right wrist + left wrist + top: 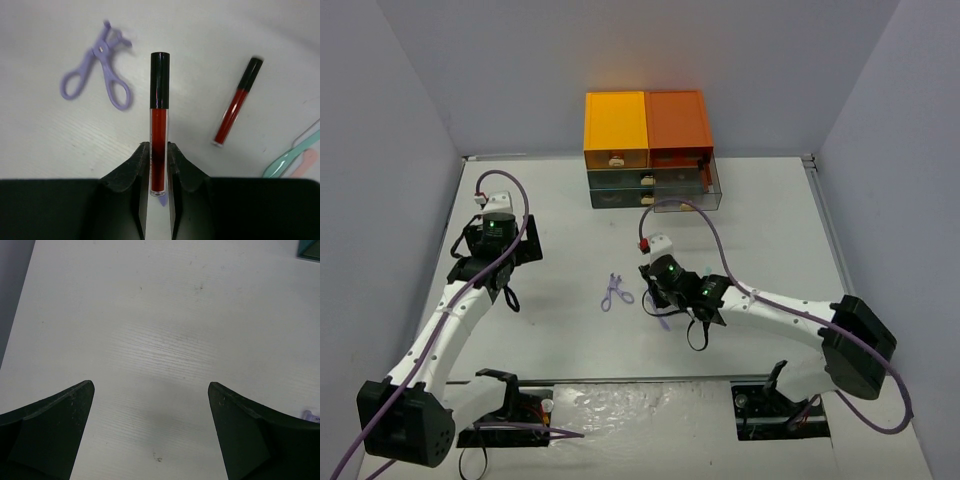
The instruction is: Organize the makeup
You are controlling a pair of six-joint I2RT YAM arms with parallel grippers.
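Makeup, top external view: the purple curler (615,292) lies flat on the white counter (770,230). The orange-and-dark drawer box (648,150) stands well beyond the curler, against the far wall. The right end effector (658,292) is low over the counter, just right of the curler; its grip cannot be read from this view. A purple stick (663,318) shows partly beneath it, right of the curler and nearer the arm bases. The left end effector (508,297) hangs well to the left of the curler, apart from every item.

Left wrist view: the left end effector's fingers (55,430) are spread wide with nothing between them, over bare counter. The curler cannot be made out with certainty here.

Right wrist view: the right end effector's fingers (142,165) are pinching a red-black pencil (160,125) near its clear end, black cap pointing away. The held pencil stands just right of the curler. A second red-black pencil (235,102) lies farther right of the curler, apart from the held one. A mint stick (287,157) and a pink stick (306,164) lie side by side, farthest right of the curler, at the frame edge.
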